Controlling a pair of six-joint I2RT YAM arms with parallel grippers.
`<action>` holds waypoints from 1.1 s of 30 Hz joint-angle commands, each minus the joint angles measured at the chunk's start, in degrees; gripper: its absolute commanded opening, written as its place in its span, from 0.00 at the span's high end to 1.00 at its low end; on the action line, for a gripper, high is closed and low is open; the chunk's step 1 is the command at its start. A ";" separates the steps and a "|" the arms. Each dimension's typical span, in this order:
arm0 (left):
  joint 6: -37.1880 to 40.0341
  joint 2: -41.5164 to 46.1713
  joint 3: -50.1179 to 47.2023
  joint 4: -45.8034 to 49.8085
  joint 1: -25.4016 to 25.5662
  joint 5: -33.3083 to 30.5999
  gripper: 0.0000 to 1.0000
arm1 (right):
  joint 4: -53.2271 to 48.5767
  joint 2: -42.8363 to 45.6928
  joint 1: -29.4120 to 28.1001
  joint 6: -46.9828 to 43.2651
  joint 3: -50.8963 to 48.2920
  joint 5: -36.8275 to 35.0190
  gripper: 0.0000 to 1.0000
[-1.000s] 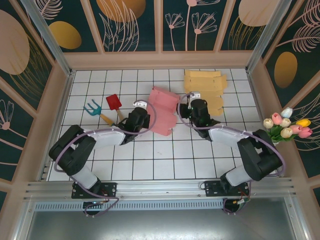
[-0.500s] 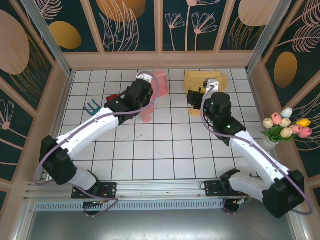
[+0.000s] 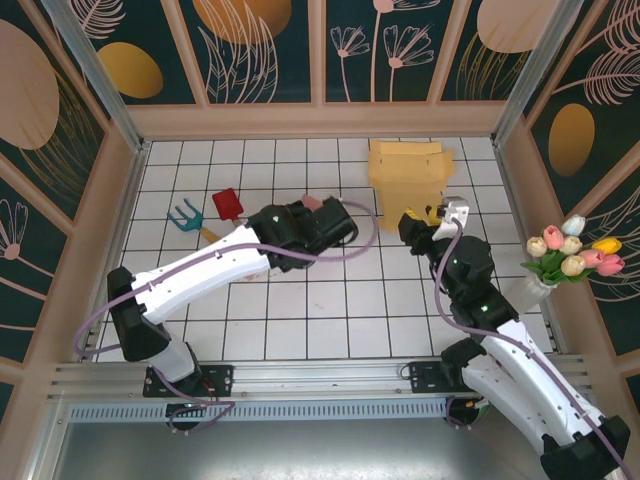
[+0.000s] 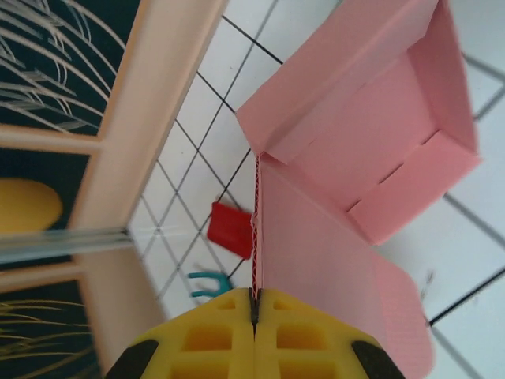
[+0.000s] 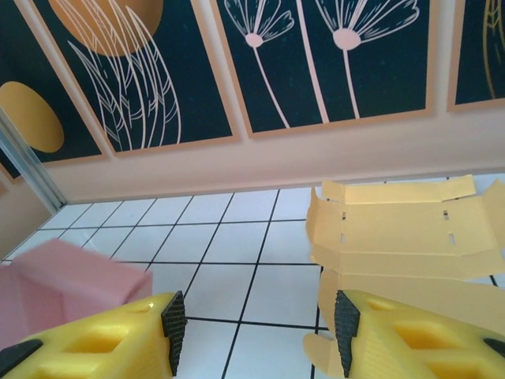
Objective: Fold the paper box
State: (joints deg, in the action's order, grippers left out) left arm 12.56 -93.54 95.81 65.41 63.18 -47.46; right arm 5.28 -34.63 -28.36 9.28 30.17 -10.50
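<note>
The paper box is pink, partly folded, with raised walls round an open inside. My left gripper is shut on the thin edge of one of its flaps. From above, the left gripper sits mid-table and covers most of the box. My right gripper is open with bare tiles between its pads. It hovers right of centre, apart from the pink box on its left.
A flat yellow cardboard blank lies at the back right, just beyond the right gripper. A red toy shovel and a teal rake lie at the left. Tulips stand by the right wall.
The left arm has lifted the pink box higher above the table. The right gripper has risen, moved to the right and opened slightly wider.
</note>
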 commanded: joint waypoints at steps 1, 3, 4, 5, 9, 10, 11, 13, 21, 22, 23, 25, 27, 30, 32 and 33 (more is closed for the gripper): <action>8.64 0.70 7.16 4.40 2.11 -2.69 1.00 | 0.72 1.23 0.39 -0.18 -0.88 -0.55 0.44; 12.21 1.34 7.56 2.97 3.17 0.22 1.00 | 0.81 1.23 0.41 0.20 -0.90 -0.07 0.44; 13.36 1.37 6.72 2.41 3.27 1.43 1.00 | 0.73 1.24 0.40 0.45 -0.82 0.01 0.44; 14.73 1.26 5.44 1.96 3.27 2.80 1.00 | 0.56 1.42 0.36 0.63 -0.74 -0.03 0.44; 19.09 -1.48 1.89 0.28 3.27 6.11 1.00 | 0.60 3.55 0.41 1.98 -1.57 -1.42 0.44; 19.83 -2.86 2.28 0.13 3.20 6.68 1.00 | 0.88 4.29 0.40 2.39 -1.99 -1.91 0.44; 20.85 -4.05 2.72 -0.37 3.20 6.85 1.00 | 1.04 4.96 0.41 2.73 -2.37 -2.42 0.44; 23.10 -7.03 4.20 -1.35 3.25 6.92 1.00 | 1.32 5.66 0.34 3.21 -2.82 -3.16 0.44; 33.31 -16.00 9.40 -6.75 1.57 9.83 1.00 | 0.96 5.54 0.41 3.80 -2.94 -4.70 0.44; 34.24 -17.23 9.61 -7.74 0.90 10.11 1.00 | 0.93 5.72 0.39 3.83 -3.01 -5.15 0.44; 34.86 -18.40 10.02 -8.89 0.12 10.64 1.00 | 0.79 5.98 0.40 3.73 -2.99 -5.57 0.44; 35.56 -20.49 11.20 -11.70 -1.48 11.45 1.00 | 0.66 6.56 0.38 3.69 -3.10 -6.00 0.44; 35.77 -22.67 13.11 -13.87 -2.82 12.64 0.93 | 0.45 7.12 0.37 3.55 -3.18 -6.44 0.44; 36.40 -25.10 15.87 -15.31 -4.12 13.40 0.64 | 0.28 7.01 0.41 3.03 -3.19 -7.66 0.44; 36.28 -25.92 17.40 -18.15 -4.51 14.07 0.51 | -0.40 6.42 0.50 3.03 -2.79 -8.26 0.44; 36.18 -25.89 17.56 -19.01 -4.56 14.17 0.49 | -0.74 6.16 0.43 3.14 -2.63 -8.47 0.44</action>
State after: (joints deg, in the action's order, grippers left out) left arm 47.88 -118.56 110.80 50.70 58.65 -34.96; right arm 5.15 -28.29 -28.05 12.34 27.57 -17.69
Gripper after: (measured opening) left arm 0.495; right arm 0.557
